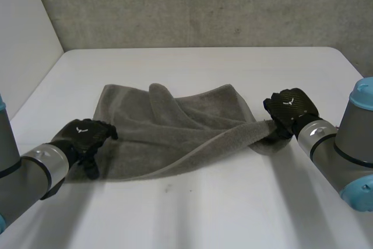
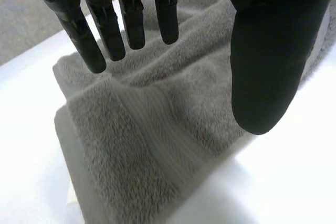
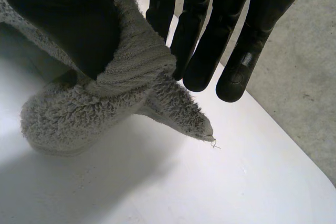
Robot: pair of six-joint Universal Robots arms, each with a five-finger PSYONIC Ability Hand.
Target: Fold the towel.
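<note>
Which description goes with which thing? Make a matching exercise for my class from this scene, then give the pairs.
Things:
1. towel
2. left hand
3. right hand
4. table

Descriptions:
A. white, bearing everything
B. pinching a towel corner
C. grey, rumpled
D. fingers straight, at the towel's opposite corner

Pairs: 1-C; 2-D; 3-B; 4-A

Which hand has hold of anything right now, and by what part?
The right hand pinches the towel by its bunched right-side corner, thumb against fingers. The left hand is open over the near-left corner, holding nothing.
</note>
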